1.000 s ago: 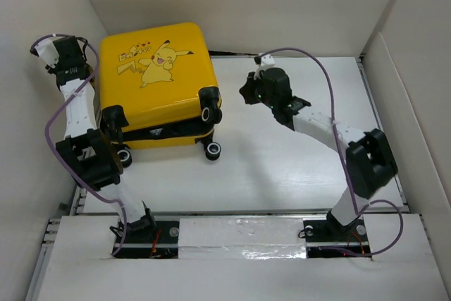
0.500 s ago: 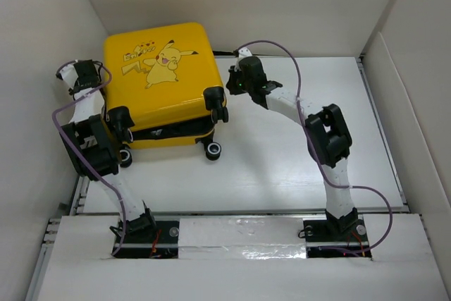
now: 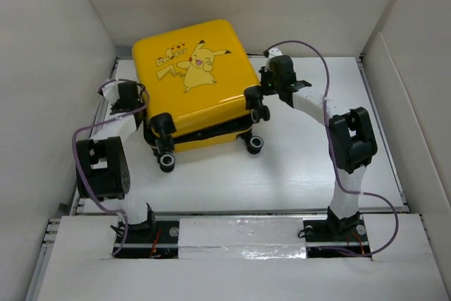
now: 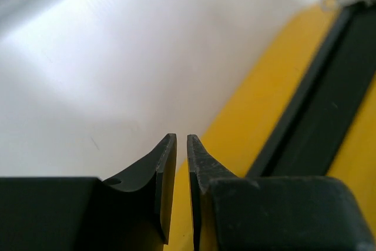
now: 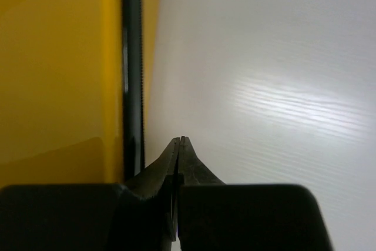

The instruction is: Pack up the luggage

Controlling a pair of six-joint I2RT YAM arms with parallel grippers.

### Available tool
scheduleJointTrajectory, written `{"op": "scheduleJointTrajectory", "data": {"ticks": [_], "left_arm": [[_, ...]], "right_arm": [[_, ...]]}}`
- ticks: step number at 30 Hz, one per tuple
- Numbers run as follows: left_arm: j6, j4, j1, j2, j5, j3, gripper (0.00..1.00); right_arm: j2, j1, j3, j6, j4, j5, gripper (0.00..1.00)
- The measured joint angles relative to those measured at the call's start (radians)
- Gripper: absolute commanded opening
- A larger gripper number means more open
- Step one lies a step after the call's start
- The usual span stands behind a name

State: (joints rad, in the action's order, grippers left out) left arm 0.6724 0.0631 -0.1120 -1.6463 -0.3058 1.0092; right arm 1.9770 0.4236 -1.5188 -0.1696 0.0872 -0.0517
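Across the white table (image 3: 296, 174), the largest item is the luggage (image 3: 201, 79), a squarish yellow hard-shell case that lies flat at the far left-centre of the surface with its cartoon print facing up. Its outline sits slightly turned against the table edges, and its wheeled edge faces the near side. Both shells lie together, with a dark seam band (image 3: 204, 135) running level round the sides; whether that band is zipped cannot be told. Left arm (image 3: 106, 167) reaches in to the left side of the case, and right arm (image 3: 349, 139) reaches in to the right side beside a near-side wheel. The luggage therefore lies between the two end effectors: to the right of the left one and to the left of the right one. Both tips are just beside the shell, so neither arm is clearly nearer, and contact cannot be confirmed. Left gripper (image 4: 181, 139) has its jaws slightly apart, showing only a thin slit, and grips nothing; yellow shell and seam band (image 4: 317, 104) fill the view to its right. Right gripper (image 5: 180, 139) is fully clenched and empty, with its tip next to the seam band (image 5: 132, 57). Four black wheels (image 3: 166, 163) (image 3: 254, 145) rest at the near edge. Judged from this flanking layout, the next move probably shifts or turns the case between the arms, so any push should act square to the side walls.
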Motion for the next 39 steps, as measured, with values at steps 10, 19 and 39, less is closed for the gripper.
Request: {"op": "scheduleJointTrajectory", "data": {"ticks": [10,19,39], "left_arm": [[0.146,-0.058,0.412,0.446,0.013,-0.359,0.27],[0.109,-0.206,0.512,0.922,-0.125,-0.356,0.75],[-0.156,-0.139,0.123,-0.251,0.332,0.929,0.4]], "right_arm": [[0.121,-0.166,-0.301,0.118,0.142,0.061,0.0],[0.088,-0.199,-0.403,0.028,0.175,-0.041,0.34],[-0.918,-0.034,0.678,-0.145,-0.077,-0.066,0.0]]}}
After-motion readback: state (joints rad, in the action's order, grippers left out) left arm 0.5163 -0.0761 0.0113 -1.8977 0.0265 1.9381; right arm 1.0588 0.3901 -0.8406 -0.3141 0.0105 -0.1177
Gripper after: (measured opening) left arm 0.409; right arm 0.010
